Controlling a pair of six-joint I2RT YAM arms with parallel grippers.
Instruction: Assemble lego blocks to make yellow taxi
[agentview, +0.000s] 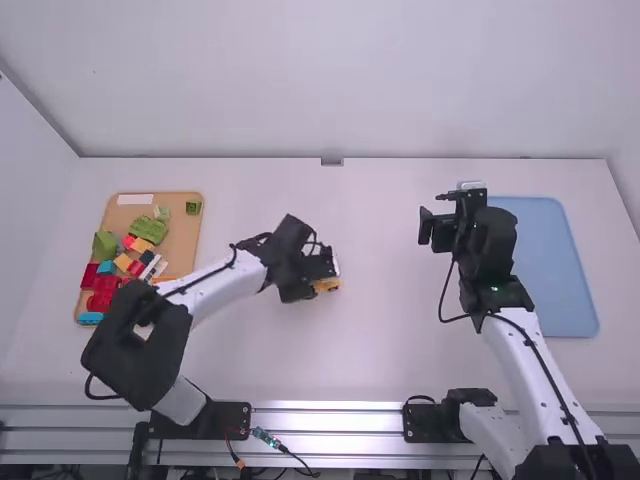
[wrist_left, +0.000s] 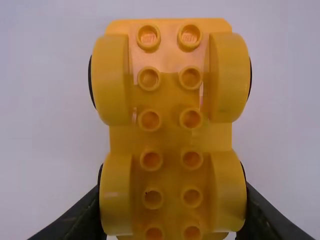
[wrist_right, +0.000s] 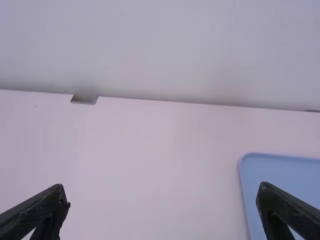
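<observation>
My left gripper (agentview: 318, 268) is low over the middle of the table, with a yellow car base (agentview: 327, 285) at its fingers. In the left wrist view the base (wrist_left: 171, 135) lies lengthwise, showing two rows of studs and four yellow fenders with dark wheel edges behind them. My left gripper (wrist_left: 172, 212) is shut on it, one finger against each side at the nearer fenders. Off to the right, my right gripper (agentview: 436, 212) is raised near the blue tray; in its wrist view the gripper (wrist_right: 164, 197) stands open with nothing between its fingers.
At the left, an orange-brown tray (agentview: 184, 237) holds several loose blocks: green, red, blue, yellow, orange and white. The left forearm passes beside its near right corner. A blue tray (agentview: 555, 265) lies at the right, partly behind the right arm. White table (agentview: 390, 350) stretches between the arms.
</observation>
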